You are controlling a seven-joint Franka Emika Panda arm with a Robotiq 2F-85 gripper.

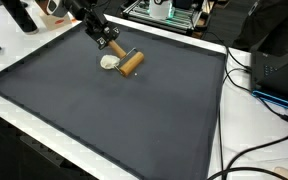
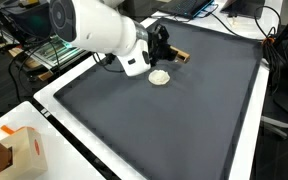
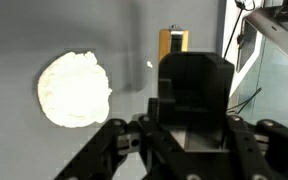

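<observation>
A dark mat (image 1: 134,120) covers a white table (image 1: 236,120), cables (image 1: 254,154) alongside

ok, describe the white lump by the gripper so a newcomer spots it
Find the big dark mat, then the gripper near its edge. Beside it lies a flattened, roundish white lump; its only neighbour is a brown cylinder.

mat (image 1: 134,120): on counter (image 1: 231,130), covering most of it
cylinder (image 1: 132,64): in hand over mat, near its far edge in an exterior view
lump (image 1: 108,62): on mat, just beside cylinder, left of it in wrist view
hand (image 1: 108,40): at cylinder's end, over mat
cables (image 1: 269,100): on counter, beside mat's edge
</observation>
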